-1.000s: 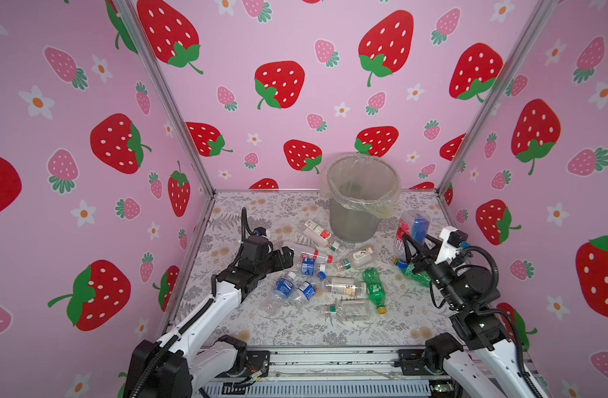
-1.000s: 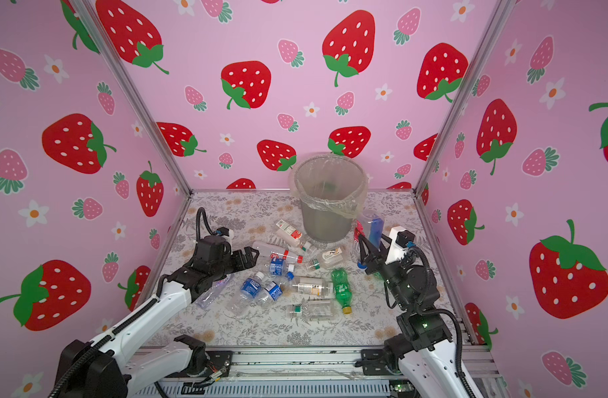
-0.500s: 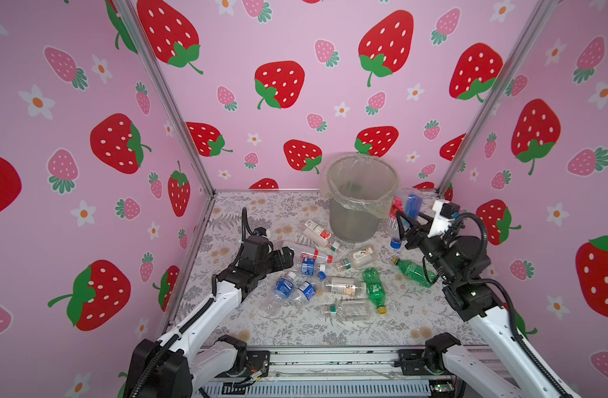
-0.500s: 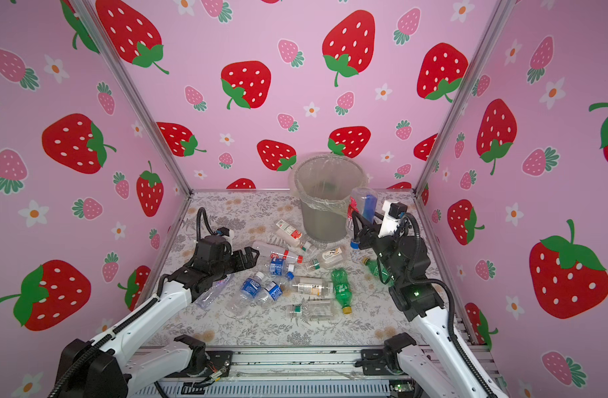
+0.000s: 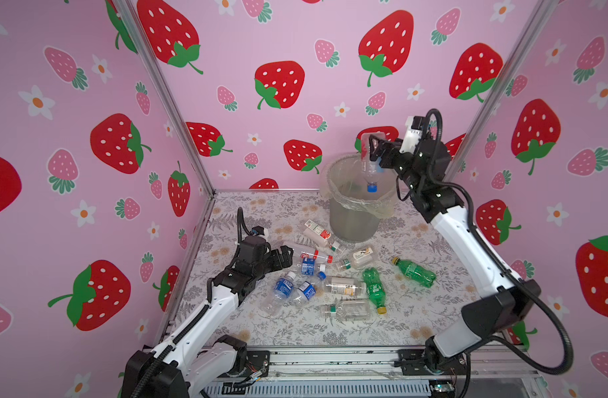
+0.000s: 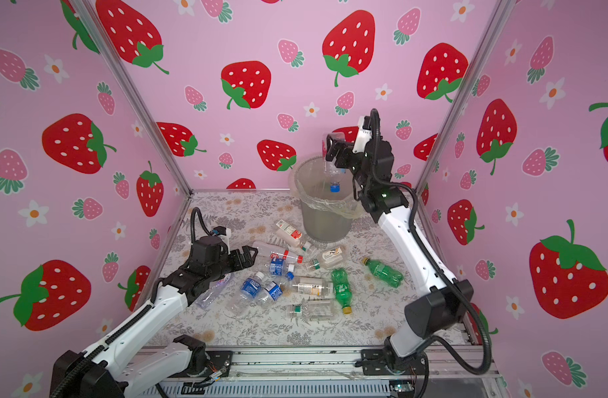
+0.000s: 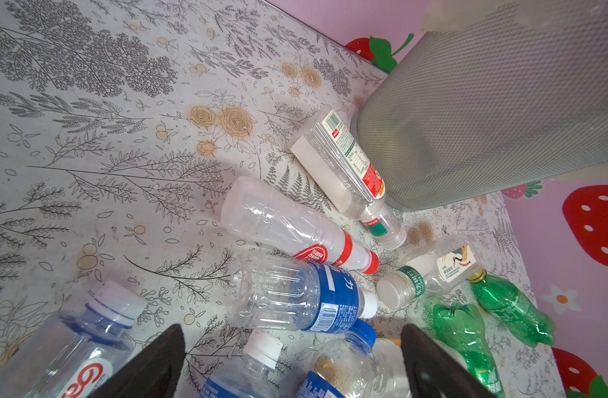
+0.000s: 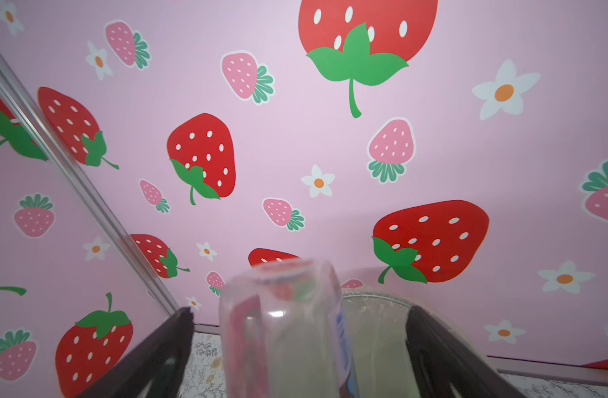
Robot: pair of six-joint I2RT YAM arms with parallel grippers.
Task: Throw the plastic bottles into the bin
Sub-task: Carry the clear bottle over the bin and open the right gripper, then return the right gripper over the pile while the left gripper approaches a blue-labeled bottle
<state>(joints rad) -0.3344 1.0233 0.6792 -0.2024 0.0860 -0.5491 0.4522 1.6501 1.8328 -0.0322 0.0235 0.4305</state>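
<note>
Bottle seemingly vertical, cap down.

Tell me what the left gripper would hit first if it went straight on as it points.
Most likely the blue-labelled clear bottle lying just beyond the open left gripper; height above it is unclear.

"东方树叶" on clear bottle (green band)
</note>
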